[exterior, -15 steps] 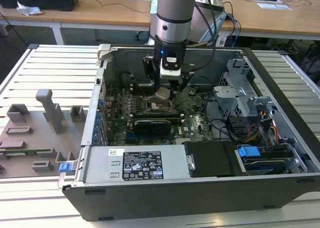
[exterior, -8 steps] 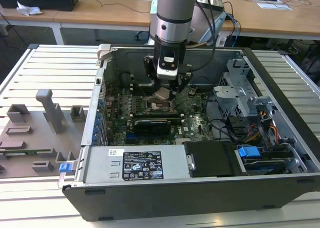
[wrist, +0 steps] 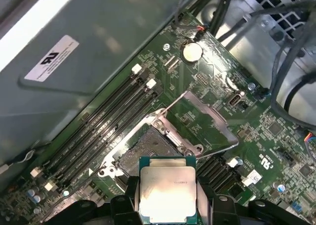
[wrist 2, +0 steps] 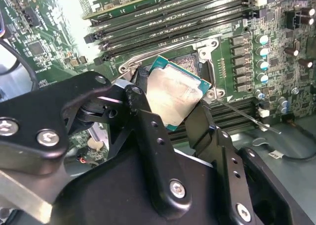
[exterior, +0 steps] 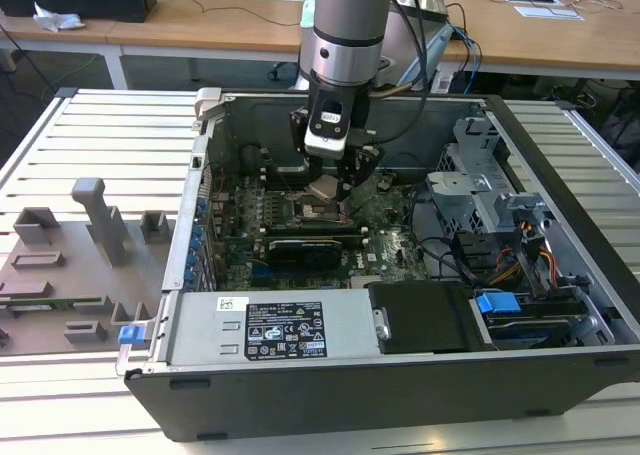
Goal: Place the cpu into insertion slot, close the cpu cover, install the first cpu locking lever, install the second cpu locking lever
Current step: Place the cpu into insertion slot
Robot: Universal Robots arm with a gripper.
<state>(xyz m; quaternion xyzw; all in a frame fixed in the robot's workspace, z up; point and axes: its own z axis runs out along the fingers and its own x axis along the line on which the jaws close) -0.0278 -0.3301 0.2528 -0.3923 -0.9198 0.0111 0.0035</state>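
**Exterior view.** Shows a black two-finger hand (exterior: 335, 187) on a grey robot arm, lowered into an open black computer case (exterior: 400, 400) that rests on a slatted aluminium worktop (exterior: 100, 125). Holds a small flat square chip with a silvery-grey metal top (exterior: 324, 188), tilted, close above the square motherboard socket with dark pin field and silver-grey rim (exterior: 312, 212). Cannot tell from here whether chip and socket touch.

**Second wrist view.** Shows the hand (wrist 2: 173, 109) set wide around the chip (wrist 2: 175, 91), with black fingers (wrist 2: 143, 104) pressed against two opposite edges. Places the chip over part of the socket (wrist 2: 190, 63) and appears to set it askew to the socket's outline. Notes a thin bare metal lever (wrist 2: 247, 117) lying free beside the socket, and long black memory slots (wrist 2: 173, 22) just beyond.

**First wrist view.** Shows the chip (wrist: 168, 193) level between the fingertips of the hand (wrist: 168, 205), near the socket (wrist: 148, 146) but apart from it, not yet seated. Shows the thin silver-grey metal frame plate with a square window (wrist: 224, 128) swung open on the far side of the socket.

**Hazards, as judged:**
- Could bend the fine socket pins by landing corner-first, given the tilt and the apparent skew.
- Could shed the chip early, given a grip on thin edges only.
- Could seat it the wrong way round; cannot tell the corner marking here.
- Could snag a finger on the socket rim, the free lever or the open frame plate on the way down.
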